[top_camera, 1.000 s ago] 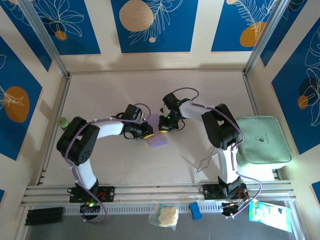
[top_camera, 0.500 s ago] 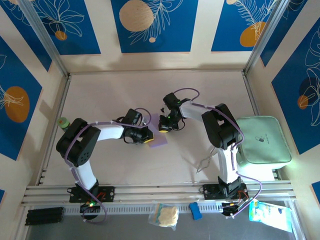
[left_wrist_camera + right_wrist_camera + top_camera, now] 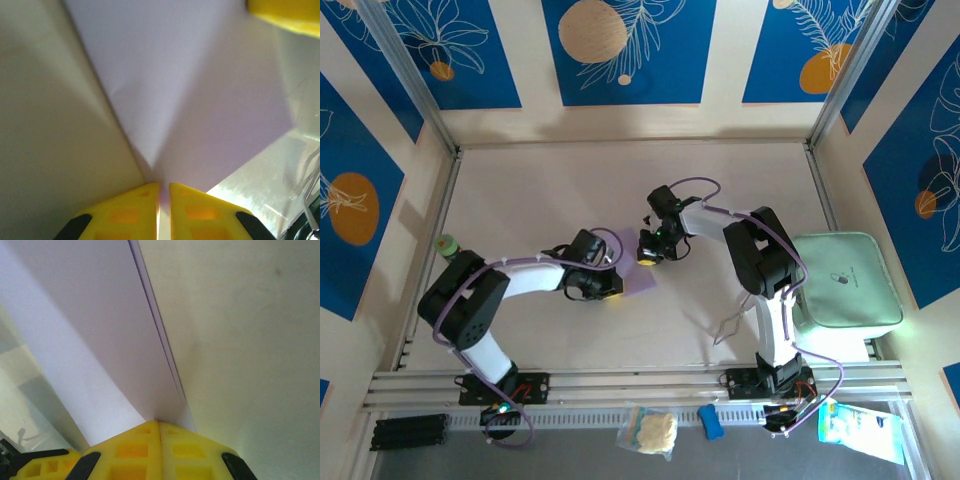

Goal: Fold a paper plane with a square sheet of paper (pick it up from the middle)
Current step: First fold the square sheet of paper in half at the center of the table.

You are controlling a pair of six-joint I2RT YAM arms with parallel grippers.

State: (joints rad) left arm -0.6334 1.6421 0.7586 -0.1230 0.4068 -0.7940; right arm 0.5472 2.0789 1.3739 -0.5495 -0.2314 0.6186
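The left gripper (image 3: 612, 288) lies low at mid-table, its blocky yellow tips at a corner of the paper (image 3: 640, 276) with only a thin slit between them. The smooth lavender sheet, creased into flat angled panels, lies on the pale table (image 3: 720, 190) between the grippers. The right gripper (image 3: 648, 256) clamps its far edge, seemingly two layers thick. A mint-green rounded tray (image 3: 845, 280) sits far right.

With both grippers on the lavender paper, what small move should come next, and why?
Probably slide the left gripper on past the paper's edge while the right stays still: the left gripper is slightly open and the right gripper is shut on the thin lavender-purple paper sheet, which shows a crease and doubled layers.
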